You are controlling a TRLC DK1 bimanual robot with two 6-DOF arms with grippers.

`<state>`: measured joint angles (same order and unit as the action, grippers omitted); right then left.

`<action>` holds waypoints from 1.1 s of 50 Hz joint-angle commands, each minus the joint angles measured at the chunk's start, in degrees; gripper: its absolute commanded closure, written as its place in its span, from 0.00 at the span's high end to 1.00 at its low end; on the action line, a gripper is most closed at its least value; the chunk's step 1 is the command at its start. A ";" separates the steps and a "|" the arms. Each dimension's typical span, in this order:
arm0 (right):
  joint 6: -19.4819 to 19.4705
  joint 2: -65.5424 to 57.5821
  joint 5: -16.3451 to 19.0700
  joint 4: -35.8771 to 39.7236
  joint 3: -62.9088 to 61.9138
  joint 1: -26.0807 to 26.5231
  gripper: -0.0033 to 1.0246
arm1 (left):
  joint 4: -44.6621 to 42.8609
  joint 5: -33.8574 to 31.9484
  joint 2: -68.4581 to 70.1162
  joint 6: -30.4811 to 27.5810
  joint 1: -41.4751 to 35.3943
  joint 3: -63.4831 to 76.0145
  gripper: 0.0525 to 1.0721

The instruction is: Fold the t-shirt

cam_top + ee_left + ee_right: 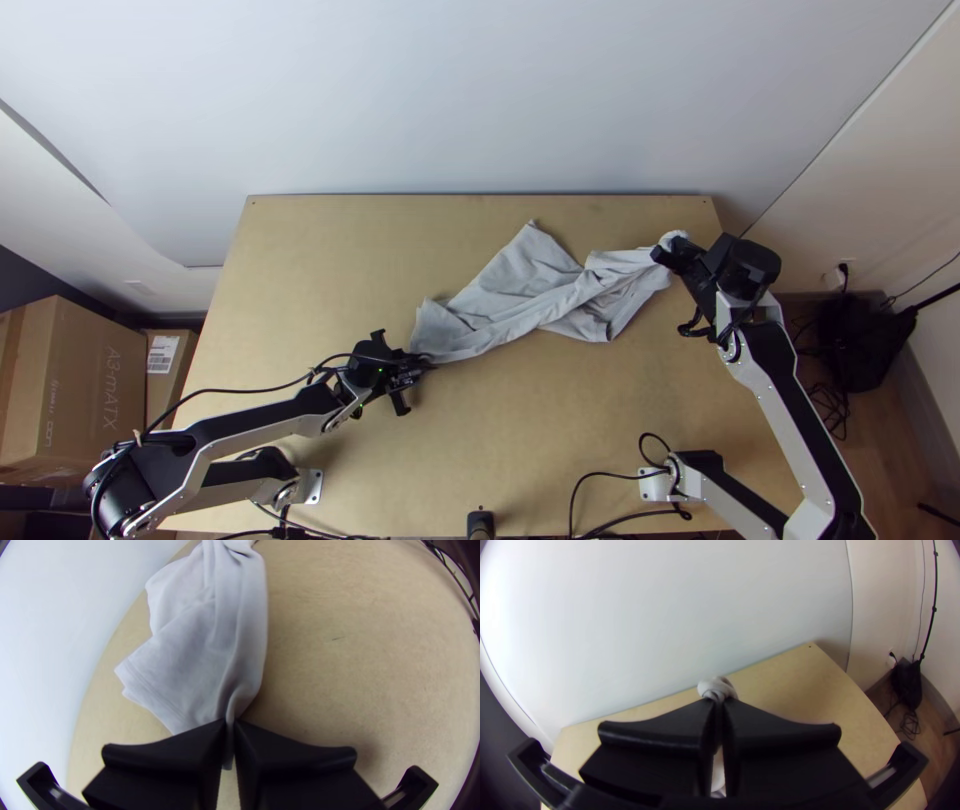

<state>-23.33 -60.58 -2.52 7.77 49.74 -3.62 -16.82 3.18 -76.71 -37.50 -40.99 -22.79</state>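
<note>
Tabletop point(560, 430): shirt point(520, 275) slants from left gripper point(230, 724), pinching its left end, to right gripper point(719, 702), pinching near far-right corner

The t-shirt point(195, 650) ran off the left wrist view at twelve o'clock; at the top view's three o'clock, the right gripper point(668, 253) hid its pinched part.

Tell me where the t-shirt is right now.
In the top view, the rumpled t-shirt runs across the middle of the table, from the left hand to the right hand near the far right corner, held by both.
</note>
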 commanded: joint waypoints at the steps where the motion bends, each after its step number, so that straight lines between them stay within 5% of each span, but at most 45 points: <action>1: 0.30 1.51 -0.38 -0.21 0.80 0.10 0.02 | 3.28 -0.28 1.03 3.83 1.88 -0.77 0.03; 23: 0.92 1.07 1.38 14.91 12.14 -0.25 0.02 | 29.91 -0.19 6.39 32.57 18.58 -29.95 0.03; 38: 2.59 -3.94 3.58 31.87 29.54 -3.94 0.02 | 42.40 -0.10 6.66 36.70 25.52 -48.76 0.03; 55: 7.16 -12.99 6.04 30.46 54.06 -4.73 0.02 | 49.95 3.15 -0.20 38.55 32.73 -76.53 0.02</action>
<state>-17.72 -71.18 3.77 39.88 95.42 -7.88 32.16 4.62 -75.02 -0.47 -10.26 -91.42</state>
